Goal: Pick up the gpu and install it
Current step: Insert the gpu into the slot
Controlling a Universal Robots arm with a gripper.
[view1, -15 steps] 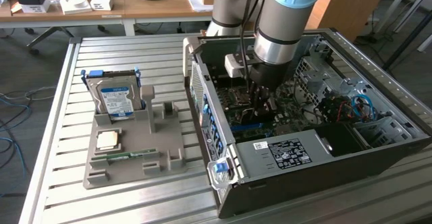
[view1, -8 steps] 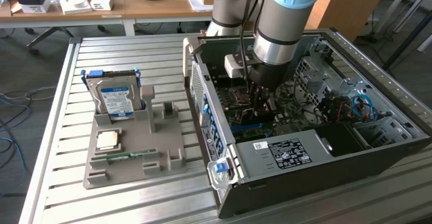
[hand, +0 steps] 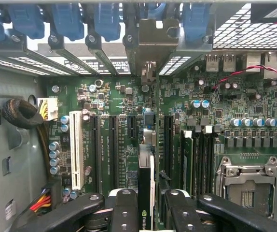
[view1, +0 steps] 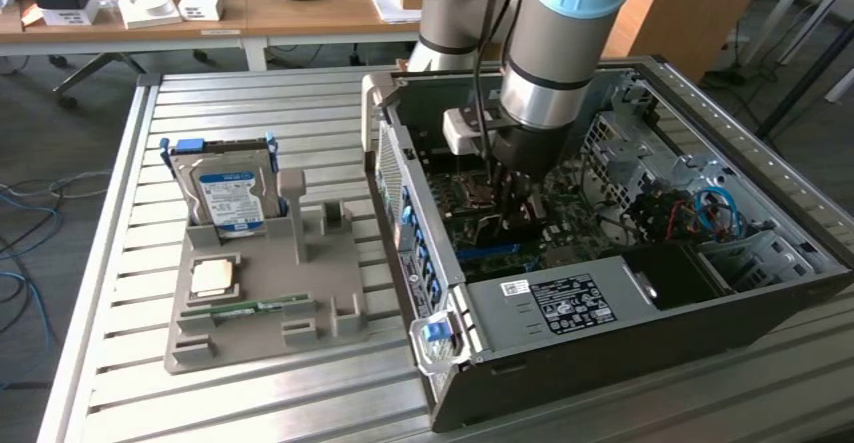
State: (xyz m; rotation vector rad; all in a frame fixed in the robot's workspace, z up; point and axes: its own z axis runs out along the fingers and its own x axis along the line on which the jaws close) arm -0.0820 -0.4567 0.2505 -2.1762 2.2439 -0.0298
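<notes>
On the exterior view's left, a grey fixture point(view1: 267, 293) lay on the slatted desk point(view1: 120, 213), holding an upright hard drive point(view1: 230, 195) and a small green memory stick point(view1: 247, 309). To the right stood the open computer case point(view1: 641, 293). The arm point(view1: 561, 53) reached steeply down into it, its wrist nearly vertical over the motherboard point(view1: 501, 238), and its lower end hid the end effector there. In the wrist view, the end effector point(hand: 146, 203) was clenched on the gpu point(hand: 145, 193), which stood edge-on between the fingers point(hand: 124, 208), over the motherboard's long slots point(hand: 114, 145). The card's lower edge and the slot beneath it were hard to make out, so I could not tell whether it was seated.
</notes>
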